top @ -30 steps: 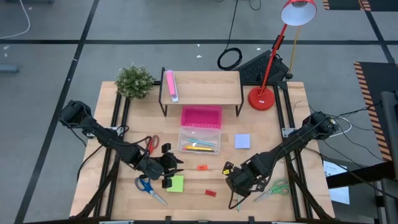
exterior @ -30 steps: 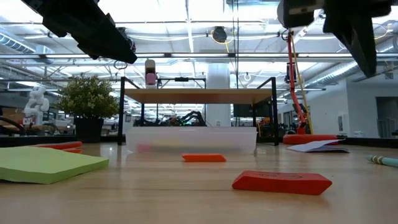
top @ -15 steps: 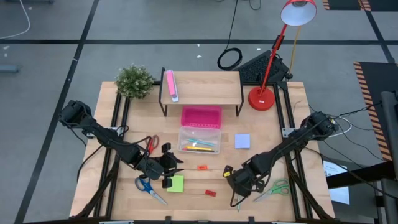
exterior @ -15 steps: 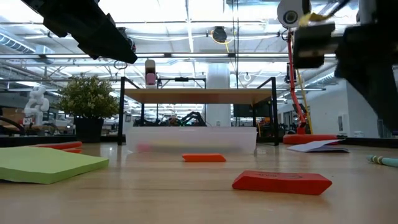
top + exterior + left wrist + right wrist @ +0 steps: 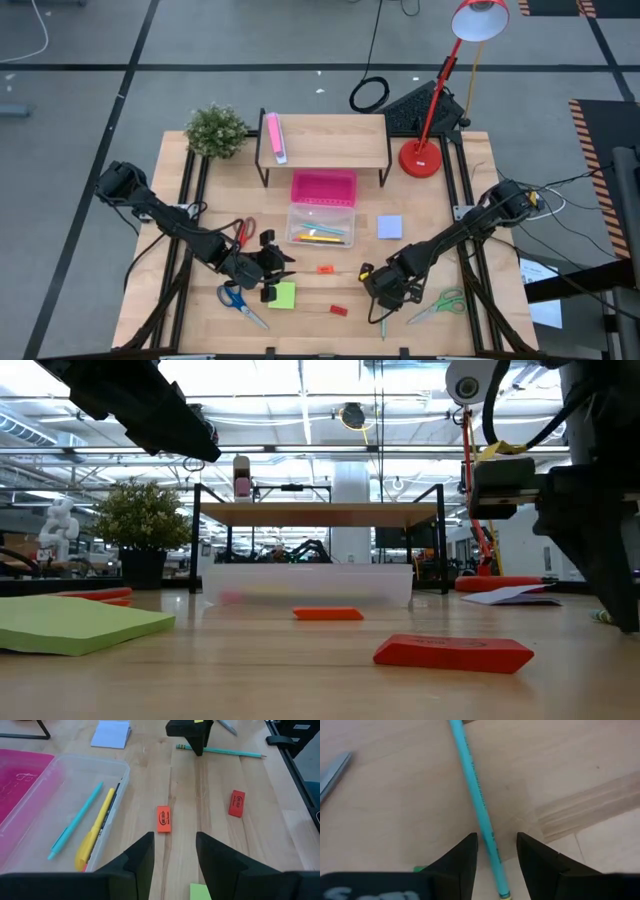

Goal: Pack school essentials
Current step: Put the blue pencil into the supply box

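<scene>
- The thin turquoise pencil (image 5: 479, 795) lies flat on the pale wooden table (image 5: 420, 250) near its front edge, beside the green-handled scissors (image 5: 443, 301).
- The right gripper (image 5: 496, 851) hangs low directly over it, jaws released and straddling the shaft; the long axis passes between the fingers, crossing the line on which they close.
- The left gripper (image 5: 175, 851), also released, waits by the clear plastic box (image 5: 60, 815), well apart from the pencil; the right arm is nearer.

A flat red rectangular eraser (image 5: 453, 653) lies nearest on the wooden table (image 5: 250, 670), an orange one (image 5: 327, 614) farther back.
</scene>
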You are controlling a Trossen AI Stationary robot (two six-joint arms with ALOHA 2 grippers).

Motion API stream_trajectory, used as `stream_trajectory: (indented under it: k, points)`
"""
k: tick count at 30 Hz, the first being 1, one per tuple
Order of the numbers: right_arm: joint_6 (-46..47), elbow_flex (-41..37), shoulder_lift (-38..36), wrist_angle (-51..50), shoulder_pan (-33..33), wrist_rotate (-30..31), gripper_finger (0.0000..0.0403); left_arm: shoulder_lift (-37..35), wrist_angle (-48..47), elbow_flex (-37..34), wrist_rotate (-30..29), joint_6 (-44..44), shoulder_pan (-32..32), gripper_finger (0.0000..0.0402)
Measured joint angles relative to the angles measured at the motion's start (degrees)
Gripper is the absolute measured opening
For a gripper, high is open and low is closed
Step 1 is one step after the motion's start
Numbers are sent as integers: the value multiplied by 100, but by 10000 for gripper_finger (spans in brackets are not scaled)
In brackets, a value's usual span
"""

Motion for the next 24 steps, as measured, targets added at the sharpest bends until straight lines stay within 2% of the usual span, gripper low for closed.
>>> stream_trajectory:
  k: [4, 15, 24]
  points:
    - [-183, 15, 170, -11, -2, -54, 109, 1, -7, 0, 0, 2, 0, 147]
    - [-101, 143, 158, -136, 24, 11, 17, 0, -22, 0, 0, 20, 0, 147]
    - [157, 656, 173, -542, 13, 200, 10, 0, -22, 0, 0, 15, -1, 147]
